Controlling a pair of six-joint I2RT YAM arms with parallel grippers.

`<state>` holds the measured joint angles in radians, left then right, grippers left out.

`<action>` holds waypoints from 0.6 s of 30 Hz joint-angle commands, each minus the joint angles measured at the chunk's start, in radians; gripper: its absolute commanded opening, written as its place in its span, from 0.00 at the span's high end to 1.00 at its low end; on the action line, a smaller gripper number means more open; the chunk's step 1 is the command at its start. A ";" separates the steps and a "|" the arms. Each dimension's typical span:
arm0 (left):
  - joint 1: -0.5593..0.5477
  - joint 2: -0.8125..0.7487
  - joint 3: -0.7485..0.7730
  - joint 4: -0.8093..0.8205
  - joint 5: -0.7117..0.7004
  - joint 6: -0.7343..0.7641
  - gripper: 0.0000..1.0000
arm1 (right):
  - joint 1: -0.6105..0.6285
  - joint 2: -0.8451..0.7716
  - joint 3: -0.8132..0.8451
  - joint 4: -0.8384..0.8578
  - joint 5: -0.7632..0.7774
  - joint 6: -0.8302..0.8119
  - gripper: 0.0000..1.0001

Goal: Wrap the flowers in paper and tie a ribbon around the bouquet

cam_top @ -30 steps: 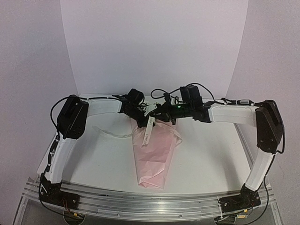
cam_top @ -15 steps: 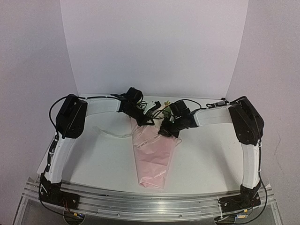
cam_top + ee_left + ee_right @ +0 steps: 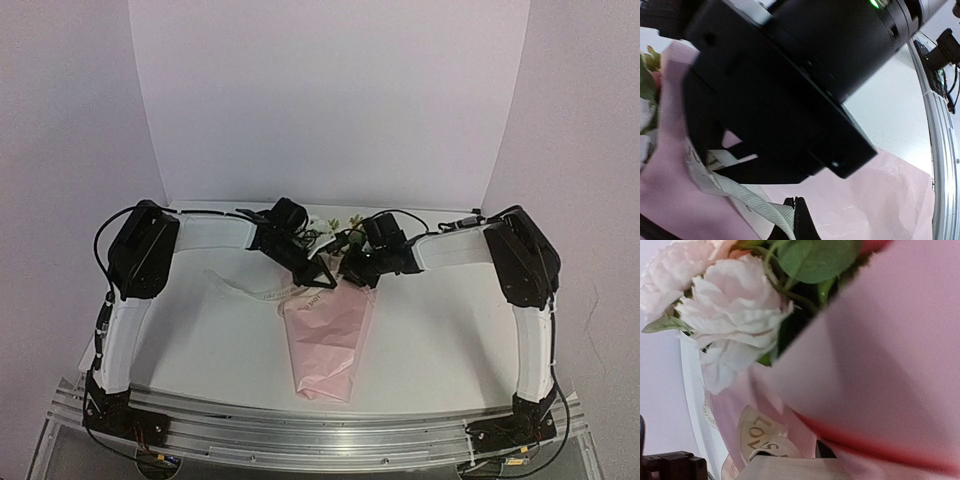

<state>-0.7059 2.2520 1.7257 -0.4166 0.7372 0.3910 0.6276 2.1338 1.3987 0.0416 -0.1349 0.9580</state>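
Nearest to us, just past the aluminium rail [image 3: 330, 430] at the table [image 3: 450, 340] edge, lies the pointed tip of the bouquet [image 3: 326, 345], which we take as our landmark. Its cone of pink paper [image 3: 880, 200] widens away from us. It lies flat and is already rolled round the stems, so we judge the wrapping done and the tying to be the step in hand.

Both arms meet at the bouquet's wide mouth. The left gripper [image 3: 316, 273] sits at the mouth's left edge with its jaws pressed together. In its own camera the ribbon [image 3: 245, 291] runs straight into the closed tips, so we judge it pinched there. The free length of the strip trails slack across the table to the left of the bouquet. We reckon it is held at the neck so it can be led round the cone.

The right gripper [image 3: 358, 267] crowds the mouth's right edge, close against the left one. Its camera shows paper, a lettered piece of ribbon and some of the flowers [image 3: 732, 305]. We cannot tell whether its jaws are apart.

Just beyond the mouth the flowers poke out, half hidden by both wrists. What stands in the way is two grippers packed tight over a soft neck. Behind the bouquet rises a white backdrop [image 3: 330, 100].
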 commanded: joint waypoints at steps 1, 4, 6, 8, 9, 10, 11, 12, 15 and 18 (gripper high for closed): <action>-0.024 -0.047 -0.066 0.009 0.031 0.005 1.00 | -0.003 -0.077 -0.057 0.131 -0.004 0.075 0.70; -0.027 -0.042 -0.100 0.032 0.004 0.009 1.00 | -0.003 -0.115 -0.090 0.123 -0.025 0.092 0.68; -0.028 -0.034 -0.104 0.040 -0.016 0.013 1.00 | -0.003 -0.152 -0.113 0.072 -0.046 0.100 0.66; -0.029 -0.026 -0.104 0.041 -0.027 0.018 1.00 | -0.003 -0.188 -0.125 -0.016 -0.069 0.096 0.65; -0.030 -0.023 -0.103 0.041 -0.031 0.021 1.00 | -0.003 -0.210 -0.127 -0.067 -0.078 0.091 0.64; -0.032 -0.020 -0.103 0.041 -0.033 0.024 1.00 | -0.003 -0.230 -0.130 -0.117 -0.091 0.081 0.64; -0.032 -0.019 -0.103 0.041 -0.035 0.024 1.00 | -0.003 -0.247 -0.128 -0.187 -0.103 0.060 0.63; -0.032 -0.019 -0.103 0.041 -0.036 0.025 1.00 | -0.003 -0.268 -0.124 -0.259 -0.113 0.036 0.63; -0.034 -0.017 -0.102 0.039 -0.041 0.036 1.00 | -0.014 -0.330 -0.099 -0.430 -0.146 -0.059 0.60; -0.041 -0.016 -0.101 0.033 -0.047 0.053 1.00 | -0.055 -0.355 -0.047 -0.520 -0.211 -0.140 0.58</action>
<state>-0.7350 2.2520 1.6222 -0.3993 0.7056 0.4058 0.6148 1.8445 1.2739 -0.2596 -0.2522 0.9491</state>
